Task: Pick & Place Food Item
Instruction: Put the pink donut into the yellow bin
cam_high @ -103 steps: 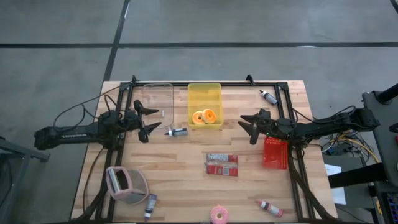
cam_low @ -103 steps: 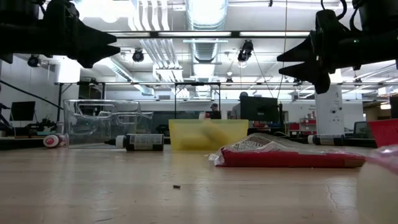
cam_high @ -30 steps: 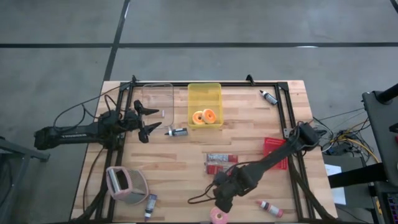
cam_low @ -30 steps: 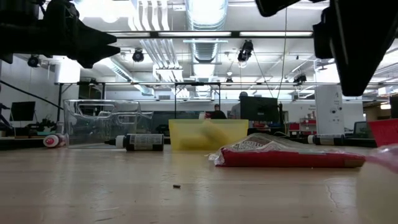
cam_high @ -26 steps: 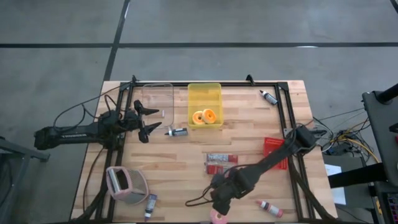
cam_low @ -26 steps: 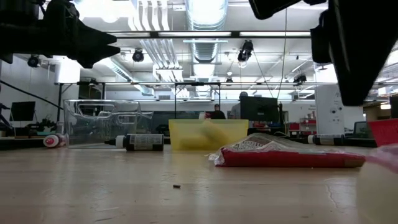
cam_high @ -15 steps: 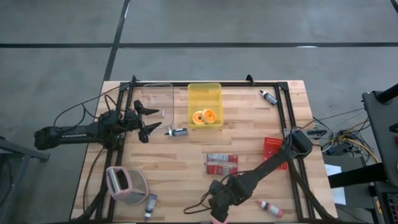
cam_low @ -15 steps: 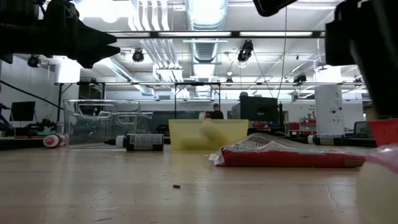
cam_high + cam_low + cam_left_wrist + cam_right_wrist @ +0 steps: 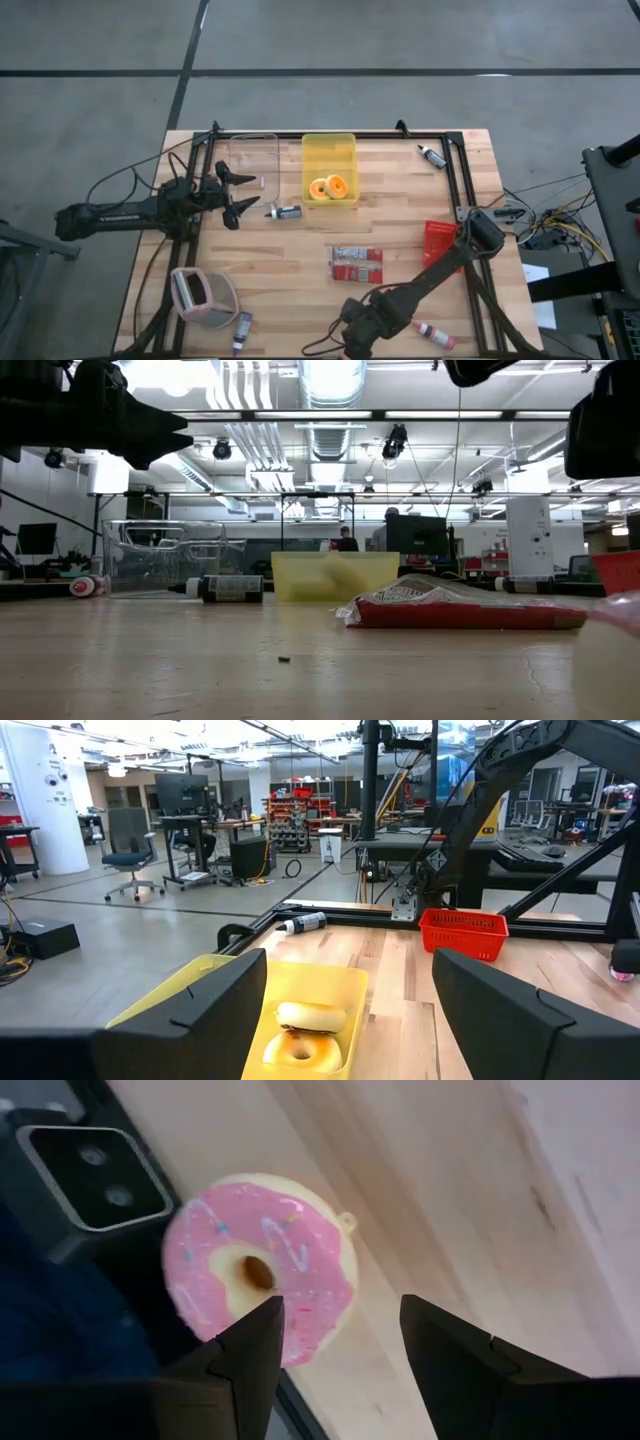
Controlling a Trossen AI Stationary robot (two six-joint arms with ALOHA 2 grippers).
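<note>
Your right gripper (image 9: 335, 1355) has swung from beside the yellow bin (image 9: 329, 150) down to the table's (image 9: 290, 275) near edge, and over the last second it has slid further that way until it covers the donut (image 9: 262, 1280) from above. Look at the right wrist view: the pink donut lies flat at the edge, next to a dark camera block (image 9: 95, 1170). One finger overlaps its rim, the other stands off to the side, so the jaws are parted and grasp nothing yet. Just inward sit the red packet (image 9: 357, 264), the small bottle (image 9: 435, 335) and the red basket (image 9: 441, 243). Your left gripper (image 9: 240, 192) has not budged, spread wide by the clear box (image 9: 253, 160).
</note>
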